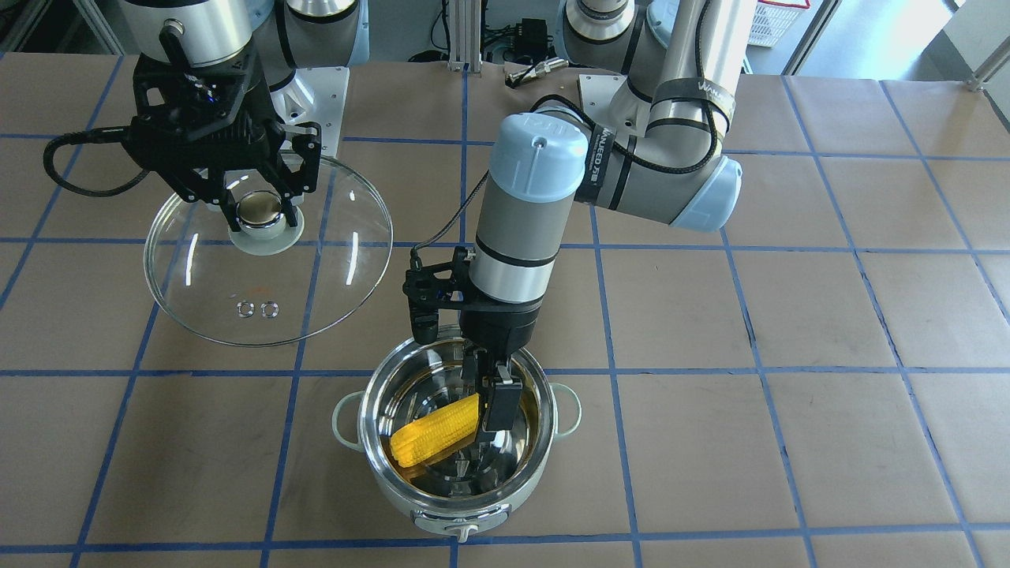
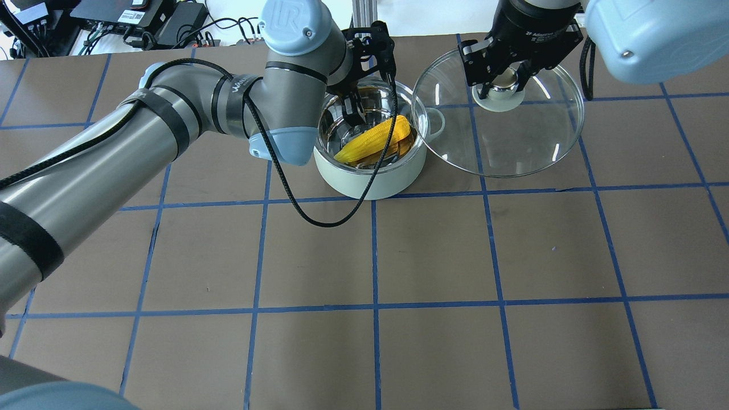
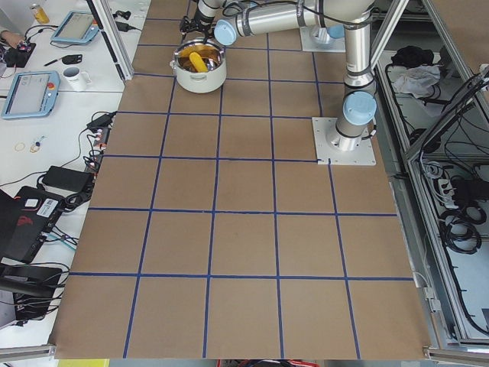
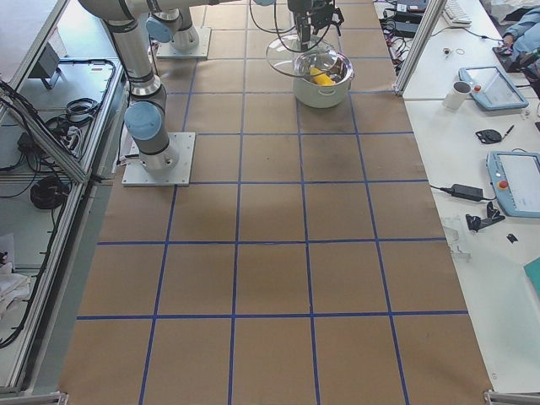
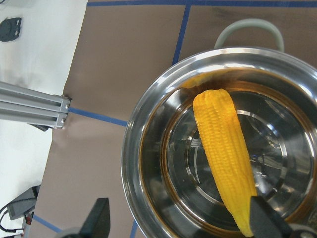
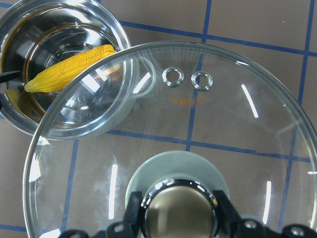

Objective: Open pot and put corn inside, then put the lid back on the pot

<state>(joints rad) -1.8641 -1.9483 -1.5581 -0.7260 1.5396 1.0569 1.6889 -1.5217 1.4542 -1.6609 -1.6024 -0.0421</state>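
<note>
the pot [image 1: 522, 495] stands open on the table [image 1: 789, 315], its control knob facing away from the robot. the corn [image 1: 438, 434] lies inside on the steel floor, slanted across the bowl. its blunt end is up against the wall near one loop handle and its tapered end points to the opposite side.

the left gripper [image 1: 491, 398] reaches down inside the pot. in the left wrist view its fingers [image 5: 99, 220] are spread wide. one finger is over the table outside the rim and the other is right at the corn's tapered end. i cannot tell whether that finger touches the corn. nothing is pinched between them.

the right gripper [image 1: 262, 211] is clamped on the lid [image 1: 316, 260] by its knob [image 6: 178, 210], one finger on each side of the ball. the lid hangs in the air on the pot's right, dome up and close to level. the right wrist view looks down through the glass. the edge of the lid reaches over the pot's nearer loop handle and a strip of its rim, so the lid sits higher than the pot and only partly overlaps it. the two vent rings [image 6: 188, 78] sit on the side of the lid away from the robot.
</note>
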